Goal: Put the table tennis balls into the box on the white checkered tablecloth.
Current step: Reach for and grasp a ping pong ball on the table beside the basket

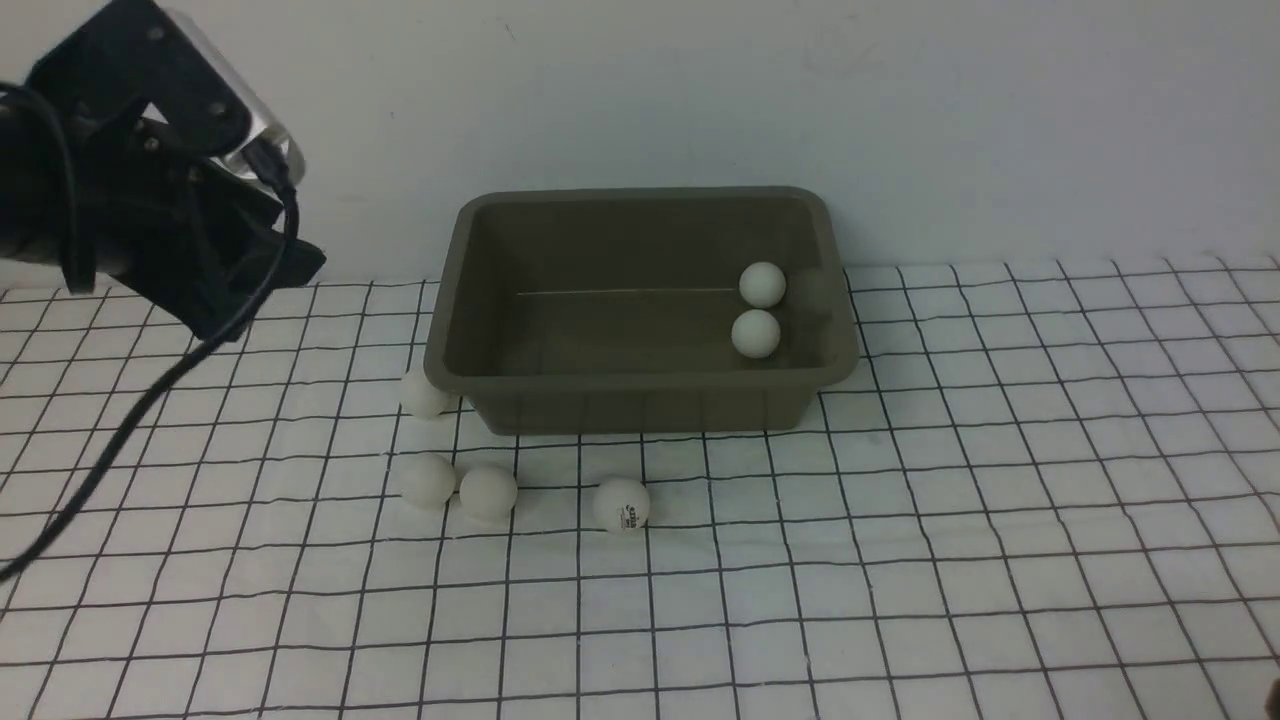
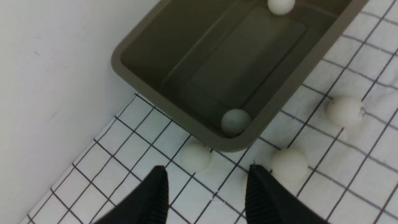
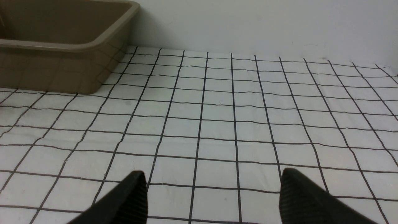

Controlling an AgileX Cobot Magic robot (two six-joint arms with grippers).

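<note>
White and likely featherlight, the table tennis balls [image 1: 428, 479] should skid and roll, so pinch one squarely across its middle. Four lie on the tablecloth [image 1: 1000, 500] off the box [image 1: 640, 405], at its left front corner, with others inside. Your left fingers [image 2: 158, 189] hang well to the left of that corner, apart and empty; your right fingers [image 3: 133, 194] gape wide, empty too.

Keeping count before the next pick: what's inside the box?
Three table tennis balls: two by the box's right wall, a third ball in its near left corner, shown only by the left wrist view. The front wall hides that corner from the front view.
</note>
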